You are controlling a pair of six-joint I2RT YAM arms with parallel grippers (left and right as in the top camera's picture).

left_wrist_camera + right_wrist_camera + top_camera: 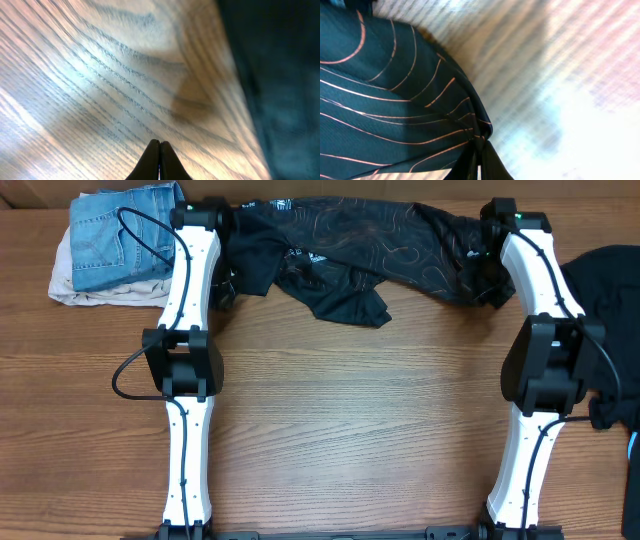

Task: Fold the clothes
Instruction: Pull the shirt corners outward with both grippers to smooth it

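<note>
Wood table [350,410], black jersey [340,240] strung along the far edge between both arms.
right end effector [479,152] closed, pinching a bunched jersey edge; left end effector [160,150] closed, tips together over bare wood, gripping nothing, dark fabric beside it. Folded jeans [115,235] on beige cloth [65,280] far left, another dark garment [610,290] at right edge.

Jersey [340,250] is strung along the far side of the table [350,430]. Left of the jersey, jeans [115,235] lie on top of another cloth [62,285]. Left gripper [160,146] is just beside the jersey's left end, right gripper [479,152] on its right end. Further right of the jersey, another garment [605,300] sits at the table edge.
</note>
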